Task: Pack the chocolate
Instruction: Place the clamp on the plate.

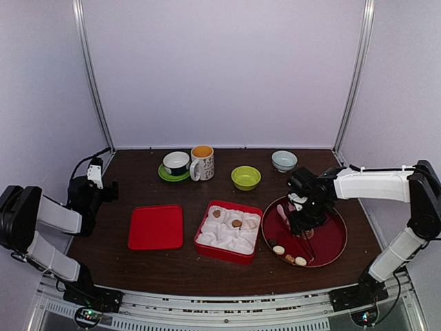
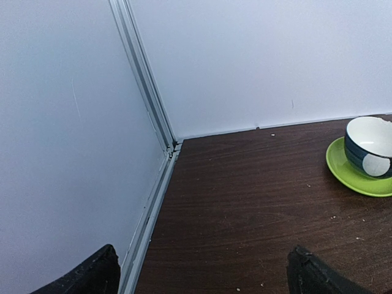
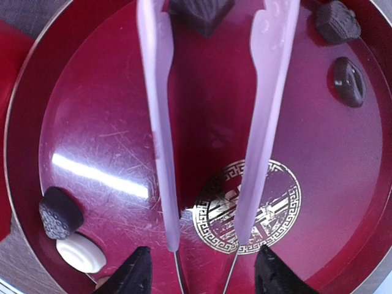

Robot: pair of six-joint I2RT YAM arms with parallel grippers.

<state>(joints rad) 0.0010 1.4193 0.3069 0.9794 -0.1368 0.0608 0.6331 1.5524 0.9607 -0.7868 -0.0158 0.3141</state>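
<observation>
On red plate [image 3: 92,122], tiny chocolates [image 3: 349,79], dark, cream (ridged); right tool [image 3: 202,272] open around tongs [image 3: 156,122], left tool [image 2: 199,275] wide.

round tray [image 3: 110,122]: glossy red lacquer look, fine scratches, gold print. tongs [image 3: 156,122]: translucent pink plastic, smooth. dark chocolates [image 3: 60,212]: matt, ribbed. table [image 2: 245,202]: dark wood grain, low sheen, speckled.
</observation>
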